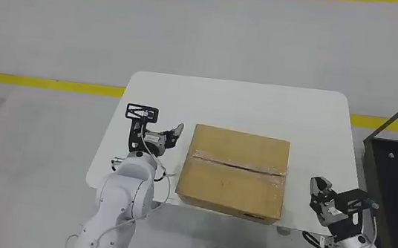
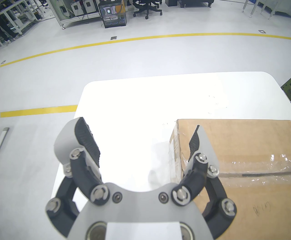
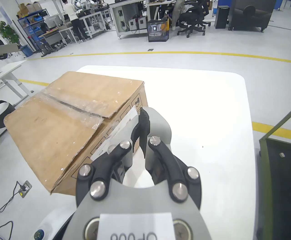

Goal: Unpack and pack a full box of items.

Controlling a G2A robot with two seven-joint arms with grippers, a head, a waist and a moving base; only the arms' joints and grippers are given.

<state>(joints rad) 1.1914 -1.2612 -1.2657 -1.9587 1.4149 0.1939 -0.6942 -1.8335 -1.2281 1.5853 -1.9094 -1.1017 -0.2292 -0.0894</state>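
**Box shut, unpacking not yet begun**

From where I stand, this looks like the very start: the flaps have to come open before anything can be lifted out.

On the left, the left end effector [image 1: 160,124] hangs just beside the box's left end, low over the worktop [image 1: 261,105]. Its fingers are spread wide with nothing between them. The wrist points across the worktop, away from the robot, so one finger sits close to the box's corner.

In the middle, the box [image 1: 234,169] lies flat on the near half of the worktop, both top flaps down. Crumpled clear tape [image 3: 75,106] runs along the seam, and a dark slit shows there.

On the right, the right end effector [image 1: 323,192] hovers off the box's right end, apart from it, fingers pressed together and empty.

I'd judge the next move needs a fingertip worked under a flap edge at the seam, while the other arm steadies the box.
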